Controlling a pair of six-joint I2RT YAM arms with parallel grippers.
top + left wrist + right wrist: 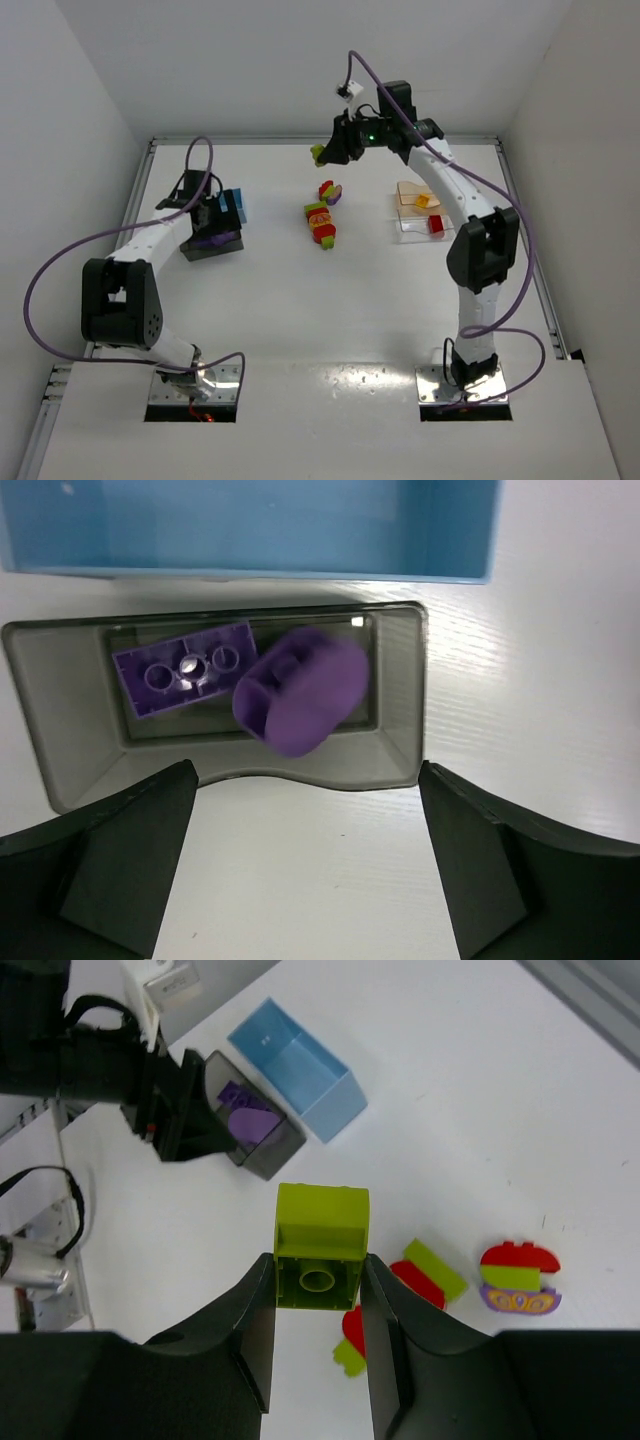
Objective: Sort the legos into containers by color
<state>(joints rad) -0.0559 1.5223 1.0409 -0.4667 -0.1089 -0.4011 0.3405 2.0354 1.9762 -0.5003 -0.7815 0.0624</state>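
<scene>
My right gripper (322, 155) is shut on a lime green lego (320, 1248) and holds it high over the far middle of the table. Below it lie mixed stacks of red, lime and purple legos (320, 222), also in the right wrist view (425, 1278). My left gripper (305, 865) is open and empty, just in front of the dark grey tub (400, 690), which holds two purple legos (300, 692). The tub (212, 243) sits at the left with a blue box (236, 206) behind it. The clear tub (410, 208) at the right holds a red lego, and the beige tub behind it a yellow-orange one.
A red, lime and purple stack (518, 1277) lies apart to the right in the right wrist view. The blue box (298, 1068) is open and looks empty. Raised white walls bound the table on three sides.
</scene>
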